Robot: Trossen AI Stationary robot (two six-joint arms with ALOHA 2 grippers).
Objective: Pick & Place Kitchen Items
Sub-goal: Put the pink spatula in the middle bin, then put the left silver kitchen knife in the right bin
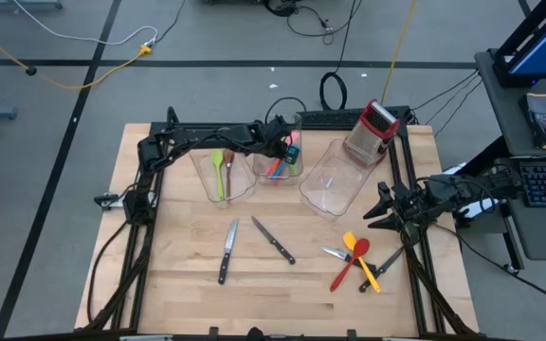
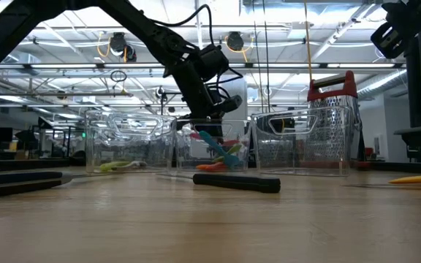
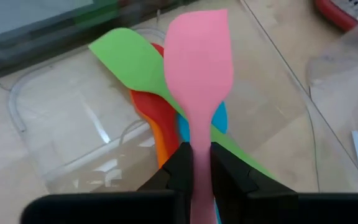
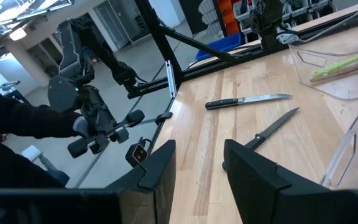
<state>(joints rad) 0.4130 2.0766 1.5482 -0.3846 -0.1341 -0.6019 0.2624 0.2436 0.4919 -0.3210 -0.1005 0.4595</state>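
- The left gripper point(image 3: 196, 168) hangs over the middle clear bin point(image 1: 265, 175), its fingers point(image 3: 179, 163) closed narrowly on the handle of a pink spatula point(image 3: 197, 68).
- Green, red, orange and blue utensils point(image 3: 143, 81) lie in that bin under the spatula.
- The right gripper point(image 4: 199, 163) waits near the table's right edge, jaws partly apart and empty.
- Four black-handled knives point(image 1: 273, 240) lie on the wooden table point(image 1: 188, 284).

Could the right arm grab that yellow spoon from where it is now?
Probably yes: the right pincer is open, holds nothing, and the yellow spoon lies uncovered on the table just beside it, though it crosses a red spoon.
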